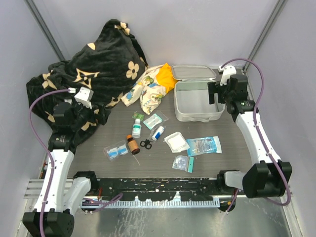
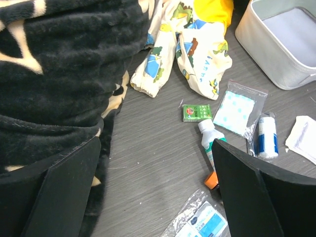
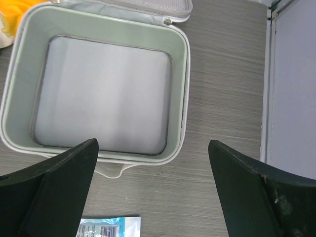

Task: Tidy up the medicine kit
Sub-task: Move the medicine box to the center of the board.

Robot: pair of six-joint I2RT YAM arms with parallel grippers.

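The medicine kit is a pale grey rounded-square case at the back right, its lid hinged open behind it and its inside bare. Loose supplies lie on the table in front of it: a white bottle, a brown bottle with an orange cap, small scissors, a blue-and-white tube, a green box and several sachets. My right gripper hangs open over the kit's near right corner. My left gripper is open over bare table beside the black blanket, holding nothing.
A black blanket with cream flower marks is heaped at the back left. A floral-and-orange cloth bundle lies between it and the kit. Grey walls close in the table on three sides. A bagged wipes pack lies near the left arm.
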